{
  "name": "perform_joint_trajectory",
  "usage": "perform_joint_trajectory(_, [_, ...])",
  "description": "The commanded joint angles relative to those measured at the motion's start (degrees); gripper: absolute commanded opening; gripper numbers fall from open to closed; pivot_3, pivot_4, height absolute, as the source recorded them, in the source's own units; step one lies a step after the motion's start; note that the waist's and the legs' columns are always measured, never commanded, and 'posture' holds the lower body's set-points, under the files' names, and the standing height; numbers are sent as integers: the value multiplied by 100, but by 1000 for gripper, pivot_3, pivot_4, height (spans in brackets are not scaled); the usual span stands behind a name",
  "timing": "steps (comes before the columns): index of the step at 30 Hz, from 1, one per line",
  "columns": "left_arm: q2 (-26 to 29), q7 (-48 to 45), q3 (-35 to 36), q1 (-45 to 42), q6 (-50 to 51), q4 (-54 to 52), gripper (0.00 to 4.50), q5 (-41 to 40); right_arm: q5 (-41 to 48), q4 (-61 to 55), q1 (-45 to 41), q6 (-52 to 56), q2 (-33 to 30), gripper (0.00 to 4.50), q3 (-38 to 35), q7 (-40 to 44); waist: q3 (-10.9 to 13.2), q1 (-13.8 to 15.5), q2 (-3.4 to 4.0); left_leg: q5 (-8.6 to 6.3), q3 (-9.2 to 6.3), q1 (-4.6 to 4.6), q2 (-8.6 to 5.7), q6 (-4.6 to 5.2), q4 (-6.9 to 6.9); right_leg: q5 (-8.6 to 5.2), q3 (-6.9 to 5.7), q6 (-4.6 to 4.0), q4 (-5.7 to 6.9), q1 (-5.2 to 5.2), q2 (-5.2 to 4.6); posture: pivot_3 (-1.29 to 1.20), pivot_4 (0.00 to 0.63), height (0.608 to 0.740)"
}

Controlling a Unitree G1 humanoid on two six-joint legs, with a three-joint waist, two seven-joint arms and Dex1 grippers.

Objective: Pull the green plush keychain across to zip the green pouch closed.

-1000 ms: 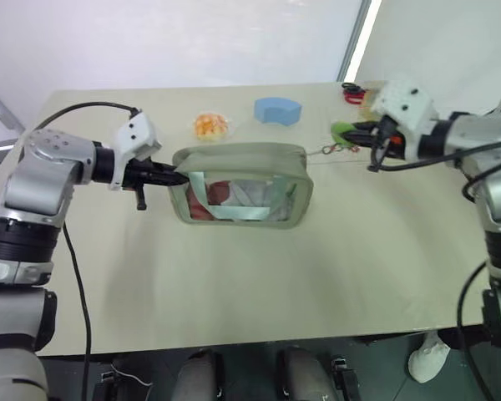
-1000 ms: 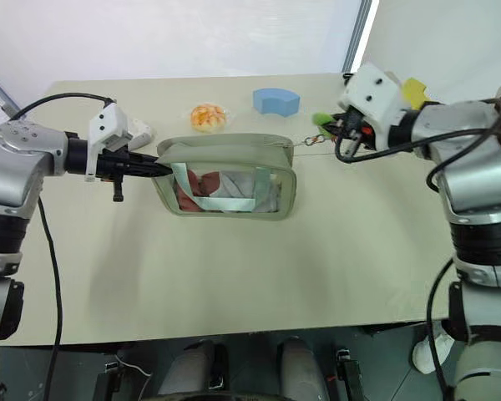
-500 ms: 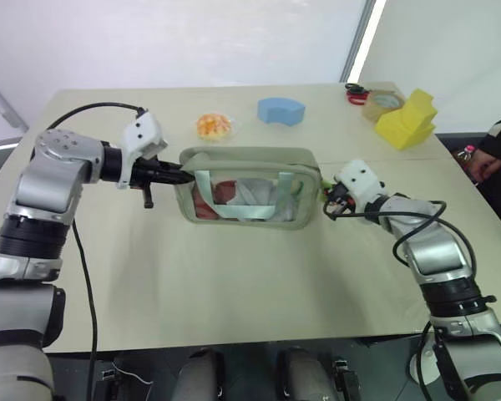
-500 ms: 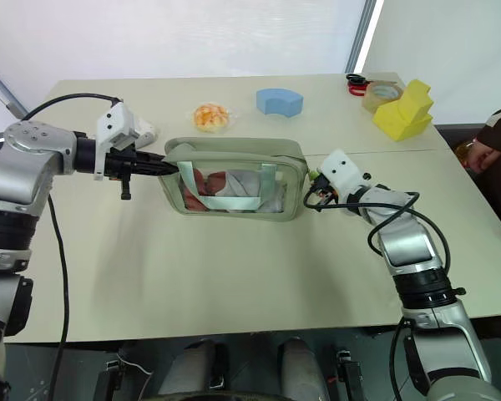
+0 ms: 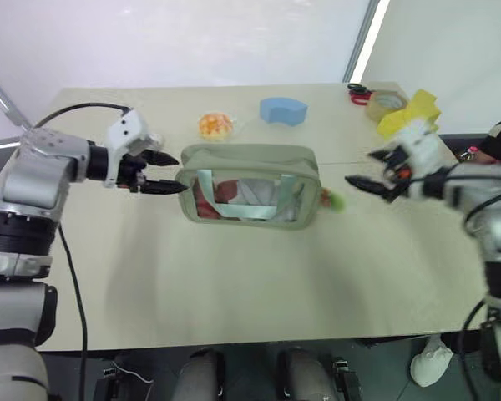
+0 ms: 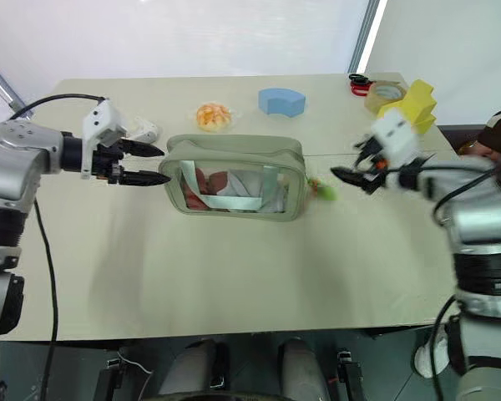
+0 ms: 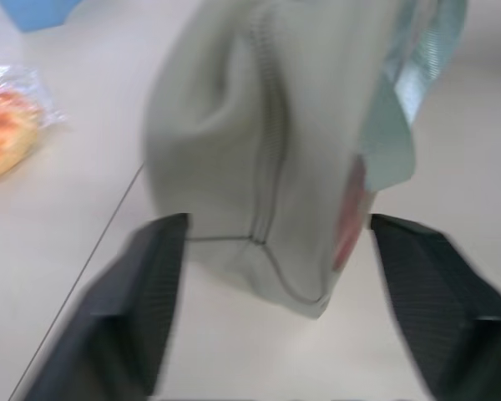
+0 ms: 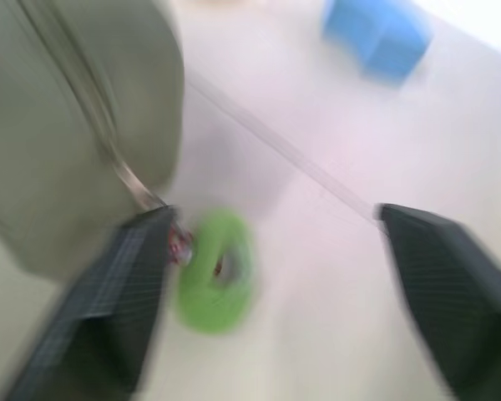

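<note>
The green pouch [image 5: 250, 188] stands on the table [image 5: 234, 276], its clear window facing me with reddish and white contents inside. The green plush keychain [image 5: 334, 200] lies on the table at the pouch's right end, tied to the zipper pull there [image 8: 171, 242]. My left gripper [image 5: 169, 171] is open just off the pouch's left end, its fingers either side of that end without touching it [image 7: 275, 221]. My right gripper [image 5: 363, 171] is open, a short way to the right of the keychain [image 8: 217, 271] and apart from it.
At the back of the table are an orange-yellow wrapped item [image 5: 214, 125] and a blue foam block [image 5: 282, 109]. A yellow foam block [image 5: 409, 113], a tape roll [image 5: 387, 102] and red scissors [image 5: 356, 92] sit at the back right. A person [image 5: 497, 146] is at the right edge.
Both grippers have opened. The left let go of the pouch's left end and drew back slightly. The right released the keychain and moved away to the right; the keychain now lies on the table.
</note>
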Motion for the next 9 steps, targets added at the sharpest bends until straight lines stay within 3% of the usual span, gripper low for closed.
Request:
perform_joint_trajectory(1, [192, -45, 344, -301, 10, 179, 4462, -97, 1182, -937, -206, 1001, -280, 4500, -333, 461, 0, -15, -1, -3, 0, 1, 1, 5, 0, 0, 2, 0, 0, 0, 0, 0, 150, 740])
perform_joint_trajectory(4, [226, -22, 472, -369, 279, 109, 4462, -220, 1628, -1499, -202, 1437, -335, 4500, -360, 332, 0, -1, -1, -16, -5, 2, 1, 28, 0, 0, 3, 0, 0, 1, -2, 0, 150, 740])
perform_joint_trajectory(9, [236, 17, 606, -165, 352, -243, 4462, -315, 1562, -1714, -90, 1341, -28, 4500, -228, -316, -1, 17, -2, -17, -5, -1, -2, 29, 4, 0, 4, 0, 1, 2, -8, 0, 150, 740])
